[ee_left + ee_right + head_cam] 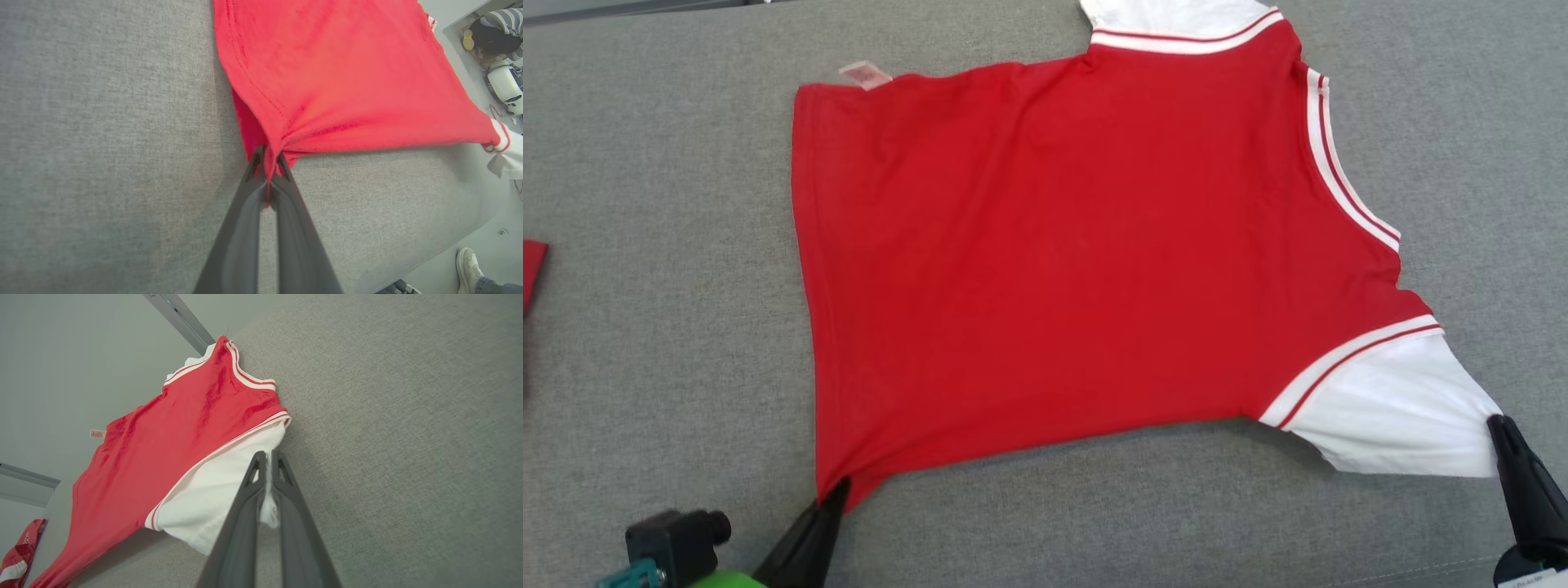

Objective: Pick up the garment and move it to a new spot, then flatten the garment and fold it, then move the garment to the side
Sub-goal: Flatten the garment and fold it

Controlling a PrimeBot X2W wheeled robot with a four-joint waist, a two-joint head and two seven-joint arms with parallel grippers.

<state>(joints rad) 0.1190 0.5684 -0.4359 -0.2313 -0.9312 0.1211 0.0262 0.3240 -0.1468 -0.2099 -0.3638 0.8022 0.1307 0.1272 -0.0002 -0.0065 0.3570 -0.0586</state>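
**Both near corners pinched, shirt spread out**

I see the red T-shirt (1062, 253) spread flat on the grey fabric surface (670, 163). The left gripper (267, 157) is closed tight on the shirt's near hem corner. The right gripper (267, 457) is closed tight on the edge of its white sleeve (1396, 408). Another red garment (531, 273) lies well apart from the shirt's hem.

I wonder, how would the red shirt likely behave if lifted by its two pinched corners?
Likely floppy: the red shirt puckers into creases at the pinch of the left gripper. Probably light: thin fabric stretches taut toward the right gripper on the white sleeve. Its unheld far edge would probably sag.
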